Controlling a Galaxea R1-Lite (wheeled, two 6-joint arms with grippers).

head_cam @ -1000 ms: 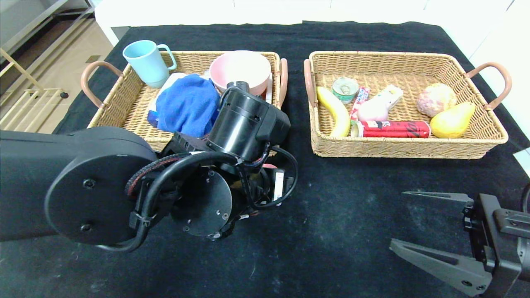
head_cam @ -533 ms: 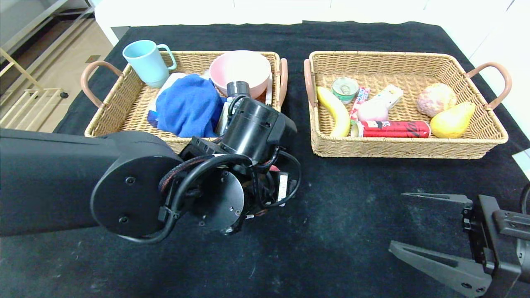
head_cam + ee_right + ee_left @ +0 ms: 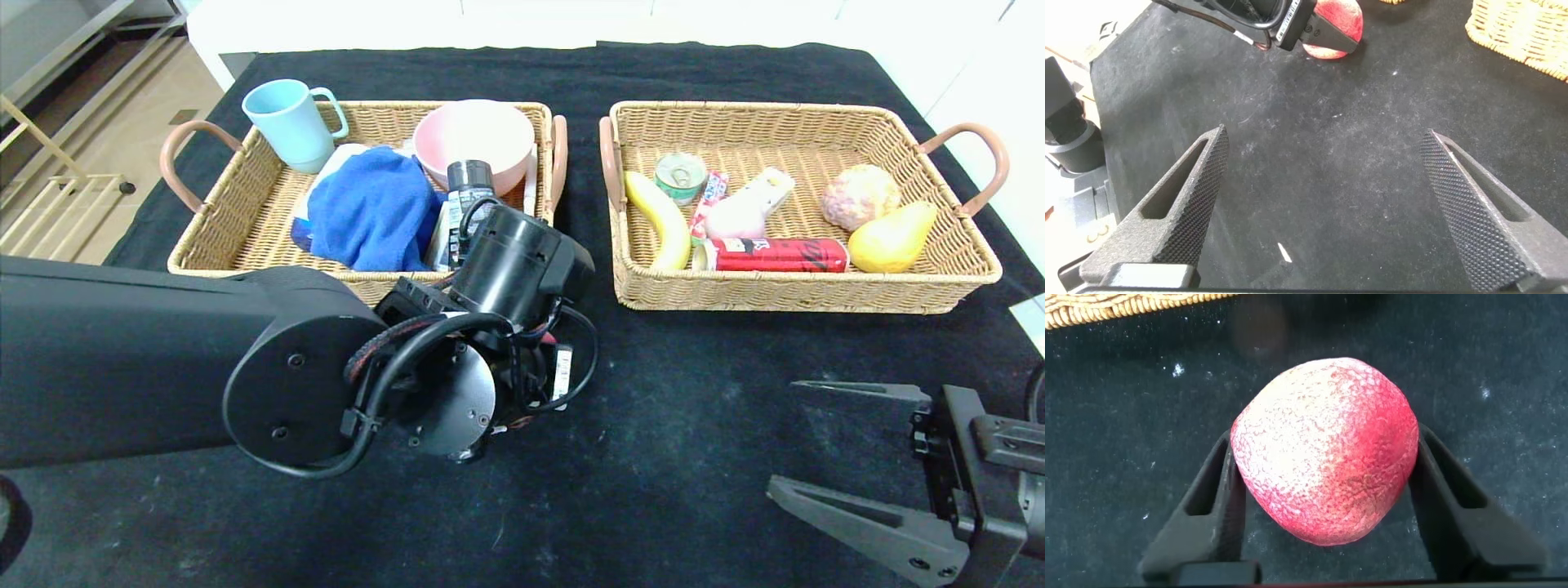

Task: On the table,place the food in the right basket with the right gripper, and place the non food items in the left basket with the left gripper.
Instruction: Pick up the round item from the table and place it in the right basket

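Observation:
A red-and-white round fruit (image 3: 1323,449) lies on the black cloth in front of the left basket (image 3: 245,269). My left gripper (image 3: 1324,445) points down over it, one finger against each side of the fruit. In the head view the wrist hides all but a red sliver of the fruit (image 3: 545,333). The right wrist view shows the fruit (image 3: 1333,28) under the left gripper. My right gripper (image 3: 784,433) is open and empty above bare cloth at the near right, also in its own view (image 3: 1324,139). The right basket (image 3: 800,298) holds food.
The left basket holds a blue cup (image 3: 287,122), pink bowl (image 3: 473,139), blue cloth (image 3: 371,208) and a dark-capped bottle (image 3: 465,200). The right basket holds a banana (image 3: 657,216), red can (image 3: 775,255), pear (image 3: 891,237) and other items. The table's edge is close at the right.
My left arm has moved to the right and toward me, uncovering the bottle in the left basket. The right arm has not moved.

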